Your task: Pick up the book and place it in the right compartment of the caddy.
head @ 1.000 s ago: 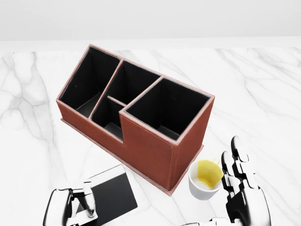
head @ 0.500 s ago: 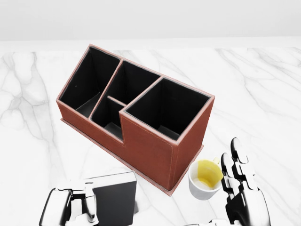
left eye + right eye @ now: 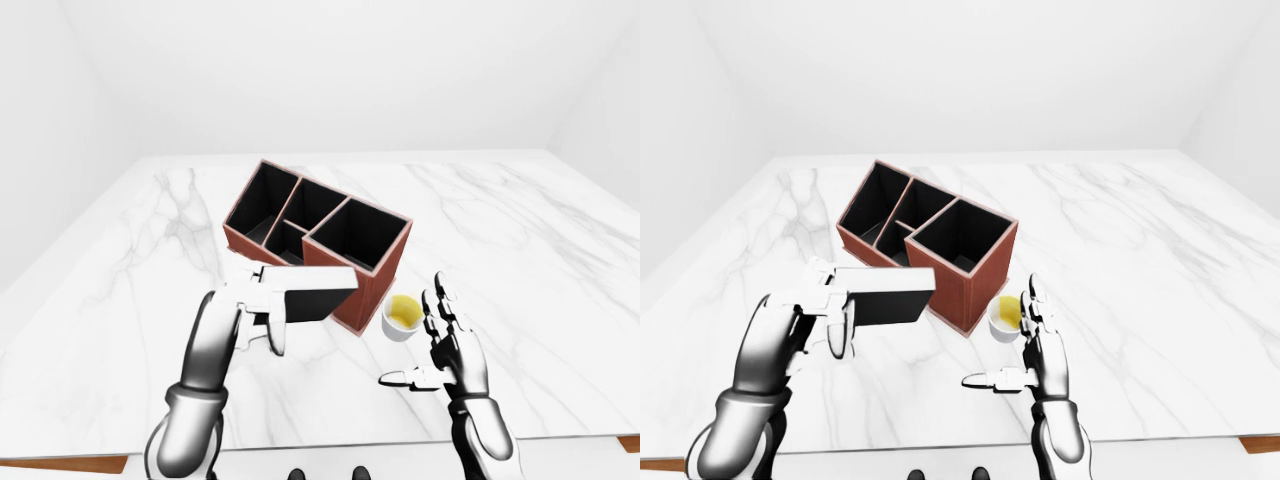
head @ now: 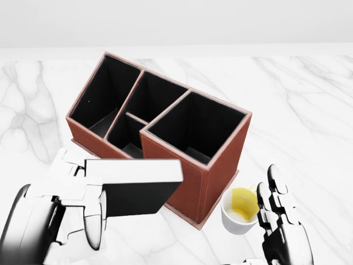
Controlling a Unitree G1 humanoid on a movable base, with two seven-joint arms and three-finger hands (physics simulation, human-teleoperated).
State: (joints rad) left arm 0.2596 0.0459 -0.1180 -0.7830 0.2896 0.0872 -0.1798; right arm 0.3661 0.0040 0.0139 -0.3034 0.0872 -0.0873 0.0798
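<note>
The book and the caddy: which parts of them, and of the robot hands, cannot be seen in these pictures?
- Book: head view, its left end is covered by the left robot hand; no title can be made out.
- Caddy: head view, the book hides its lower left wall; the compartment floors are mostly lost in shadow.
- Right robot hand: head view, cut off by the bottom edge.

white cup (image 4: pixel 240 211) with a yellow inside, marble table (image 4: pixel 309 105)

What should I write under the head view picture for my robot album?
Left hand lifts the book beside the brown caddy; right hand waits open by the cup.
</note>
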